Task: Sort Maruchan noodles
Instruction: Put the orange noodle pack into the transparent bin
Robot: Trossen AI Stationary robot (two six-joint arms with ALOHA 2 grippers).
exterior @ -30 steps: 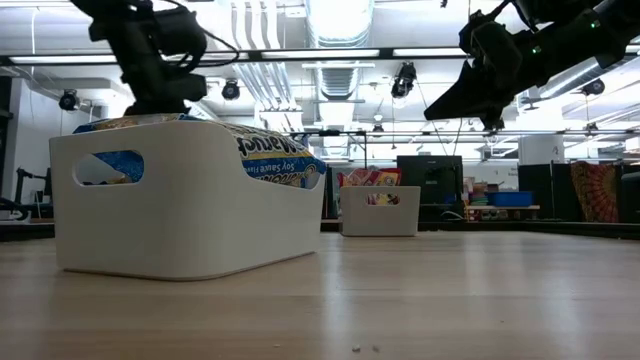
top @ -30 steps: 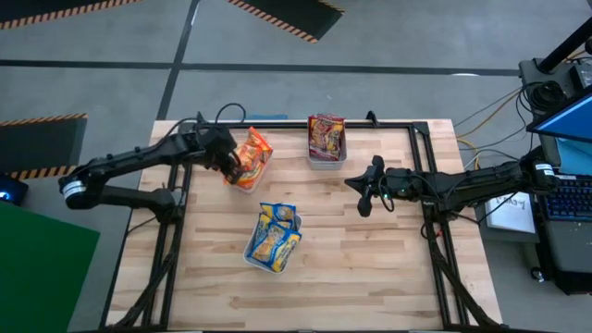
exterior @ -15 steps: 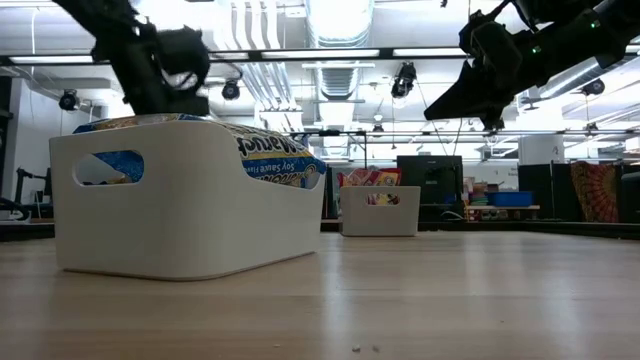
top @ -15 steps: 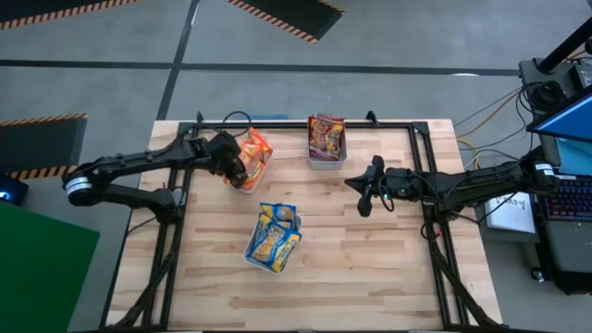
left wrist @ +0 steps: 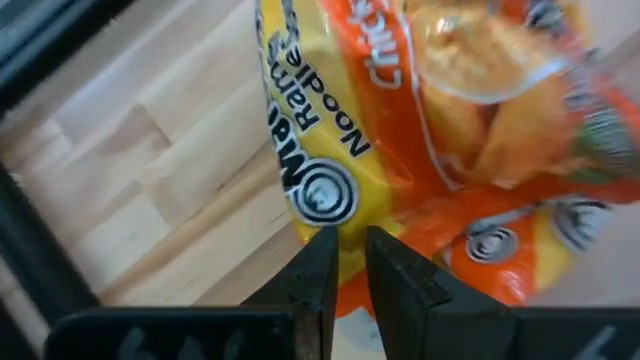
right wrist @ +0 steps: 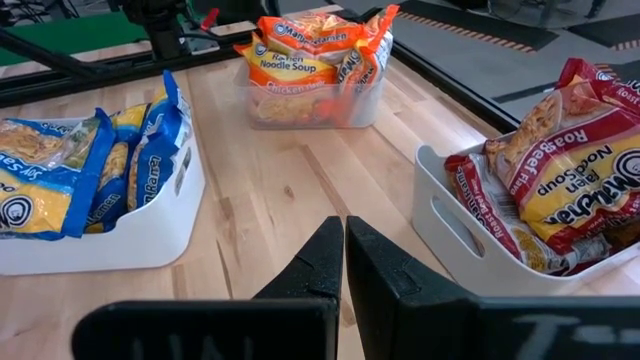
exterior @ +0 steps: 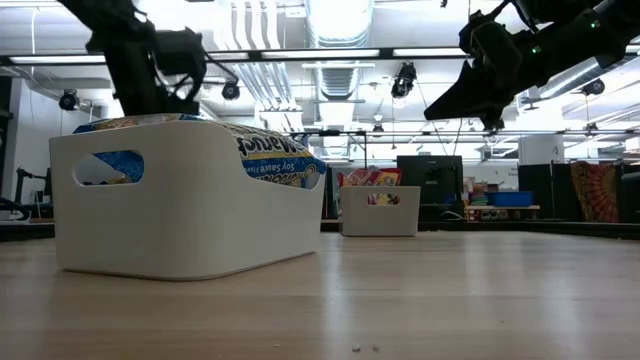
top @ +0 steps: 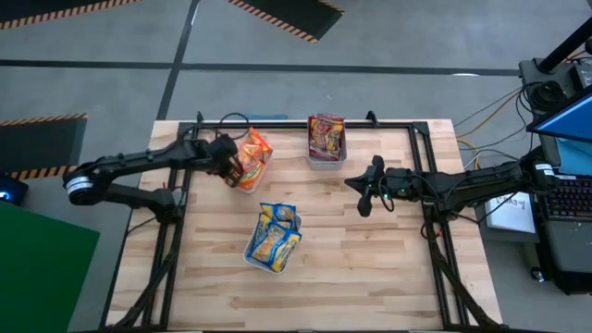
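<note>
My left tool (left wrist: 342,262), fingers nearly closed on a packet's edge, hangs over the orange chicken ramen packets (top: 254,155) at ten o'clock; I'd lift straight clear.

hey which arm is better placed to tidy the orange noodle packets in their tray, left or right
Left, probably. The left gripper sits right beside the orange packets, which fill its wrist view, while the right gripper hangs mid-table, well away from them.

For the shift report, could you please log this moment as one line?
left gripper: shut, beside orange noodles | right gripper: shut, hovering mid-table | blue-and-yellow noodles, red noodles: binned
</note>
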